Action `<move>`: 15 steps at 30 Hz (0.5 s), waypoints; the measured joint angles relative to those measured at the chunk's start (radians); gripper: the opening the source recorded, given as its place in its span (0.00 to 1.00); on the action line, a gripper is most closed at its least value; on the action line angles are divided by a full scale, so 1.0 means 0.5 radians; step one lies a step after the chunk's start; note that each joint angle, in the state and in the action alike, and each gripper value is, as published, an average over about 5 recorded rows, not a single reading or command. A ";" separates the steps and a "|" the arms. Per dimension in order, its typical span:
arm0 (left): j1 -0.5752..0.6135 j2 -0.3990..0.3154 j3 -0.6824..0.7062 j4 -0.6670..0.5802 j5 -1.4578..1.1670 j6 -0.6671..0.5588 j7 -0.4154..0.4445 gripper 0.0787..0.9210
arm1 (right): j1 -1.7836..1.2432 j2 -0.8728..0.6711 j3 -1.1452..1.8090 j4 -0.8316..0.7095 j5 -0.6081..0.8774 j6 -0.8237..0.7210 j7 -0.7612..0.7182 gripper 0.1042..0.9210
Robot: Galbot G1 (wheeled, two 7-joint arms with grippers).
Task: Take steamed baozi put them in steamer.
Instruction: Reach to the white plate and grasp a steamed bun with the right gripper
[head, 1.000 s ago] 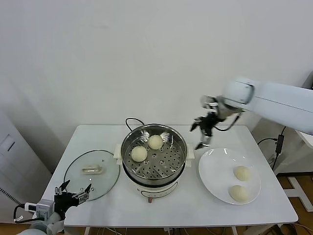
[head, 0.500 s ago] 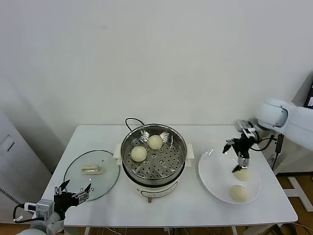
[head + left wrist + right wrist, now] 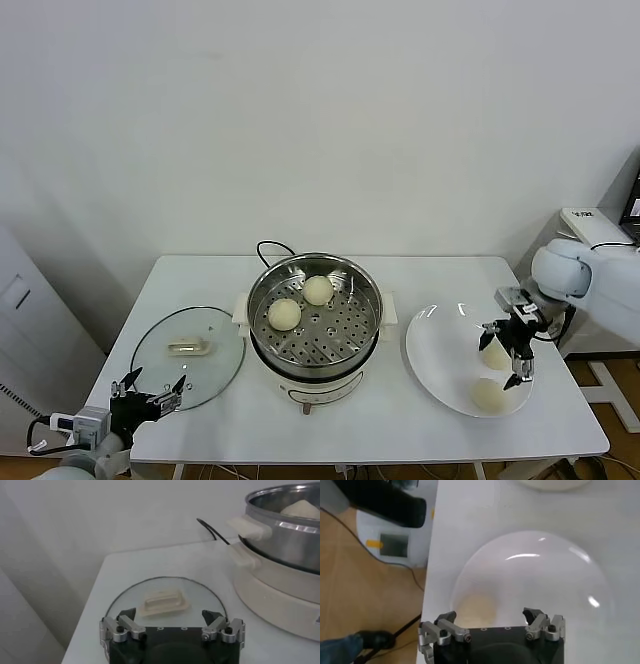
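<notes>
The steamer (image 3: 315,320), holding two baozi (image 3: 300,302), stands between lid (image 3: 187,357) and plate (image 3: 440,355).

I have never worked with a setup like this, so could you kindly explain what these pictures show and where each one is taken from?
This is a two-armed robot at a white table. The wide picture comes from a camera on its head, looking down; the other two come from cameras on its wrists, each looking past its own claw.

In the middle stands a metal steamer with two steamed baozi on its perforated tray. Its glass lid lies flat on the table to the robot's left, and a white plate with two more buns sits to its right.

The right claw is open, low over the plate above the nearer bun, holding nothing yet. The left claw waits, open and empty, at the table's near edge by the lid.
</notes>
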 measured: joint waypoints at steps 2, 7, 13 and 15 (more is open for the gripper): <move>0.001 0.000 0.001 0.001 0.000 0.001 0.000 0.88 | -0.071 0.002 0.050 -0.015 -0.032 0.010 0.003 0.88; 0.002 0.000 0.002 0.000 0.000 0.004 -0.001 0.88 | -0.226 0.011 0.173 -0.054 -0.102 0.027 0.018 0.88; 0.005 -0.003 0.002 -0.009 0.001 0.005 -0.001 0.88 | -0.358 0.030 0.292 -0.102 -0.168 0.037 0.056 0.88; 0.006 -0.004 0.002 -0.014 0.001 0.006 -0.001 0.88 | -0.394 0.039 0.326 -0.119 -0.181 0.039 0.070 0.86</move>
